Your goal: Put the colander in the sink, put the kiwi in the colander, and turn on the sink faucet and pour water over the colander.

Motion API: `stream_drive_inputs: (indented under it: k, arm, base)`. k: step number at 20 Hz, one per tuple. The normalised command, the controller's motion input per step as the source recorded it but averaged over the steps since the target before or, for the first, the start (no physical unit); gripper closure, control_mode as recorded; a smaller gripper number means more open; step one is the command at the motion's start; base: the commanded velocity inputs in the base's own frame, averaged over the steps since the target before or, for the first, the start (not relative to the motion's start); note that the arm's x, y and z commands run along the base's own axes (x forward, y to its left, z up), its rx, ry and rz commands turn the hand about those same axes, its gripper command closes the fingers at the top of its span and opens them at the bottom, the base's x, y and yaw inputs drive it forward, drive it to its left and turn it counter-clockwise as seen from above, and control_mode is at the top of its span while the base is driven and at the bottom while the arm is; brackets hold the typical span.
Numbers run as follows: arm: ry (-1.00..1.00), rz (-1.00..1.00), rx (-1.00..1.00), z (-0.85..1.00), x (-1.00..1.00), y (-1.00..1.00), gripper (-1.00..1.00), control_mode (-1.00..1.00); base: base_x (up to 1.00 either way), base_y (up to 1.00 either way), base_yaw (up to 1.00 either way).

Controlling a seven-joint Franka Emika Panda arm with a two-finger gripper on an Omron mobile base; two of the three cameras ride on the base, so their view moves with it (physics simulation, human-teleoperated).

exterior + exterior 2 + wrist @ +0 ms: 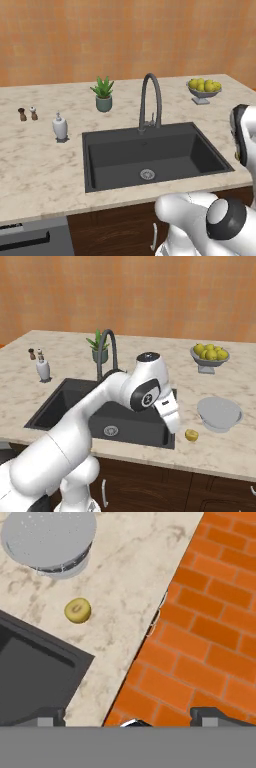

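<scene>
The pale grey colander point(219, 412) stands on the counter right of the dark sink point(55, 406), and is at the top left of the hand view point(50, 539). The small yellow-green kiwi point(191, 434) lies on the counter between colander and sink, near the front edge point(78, 610). My gripper point(130, 717) is open with nothing between its wide-apart fingertips, hovering over the counter's front edge near the sink's right corner point(30, 672). The basin point(125, 150) holds nothing but its steel drain. The dark gooseneck faucet point(150, 100) point(107, 351) rises behind it.
A pedestal bowl of fruit point(203, 87) point(210, 356) stands at the back right. A potted plant point(103, 94), a soap dispenser point(60, 126) and two small shakers point(27, 114) stand left of the faucet. Orange brick floor lies beyond the counter edge.
</scene>
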Motion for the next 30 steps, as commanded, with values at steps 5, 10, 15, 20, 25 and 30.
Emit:
stream_drive_inputs:
  k: [5, 10, 15, 20, 25, 30]
  arm:
    - [0.0, -0.08, 0.12, -0.16, 0.2, -1.0, -1.0, -1.0]
    - [-0.09, -0.01, 0.11, -0.36, 0.62, -0.75, -1.0, -1.0]
    - [-0.07, 0.0, 0.09, -0.4, 0.7, -0.57, -1.0, -1.0]
    - [-0.01, 0.0, 0.12, -0.22, 0.69, -0.62, -1.0, -1.0]
    - [0.0, 0.0, 0.13, -0.1, 0.54, -0.58, -1.0, -1.0]
    - [0.0, 0.0, 0.18, -0.03, 0.42, -0.66, -1.0, -1.0]
  base:
    - [0.0, 0.0, 0.0]
    - [0.0, 0.0, 0.0]
    - [0.0, 0.0, 0.0]
    - [0.0, 0.0, 0.0]
    - [0.0, 0.0, 0.0]
    - [0.0, 0.0, 0.0]
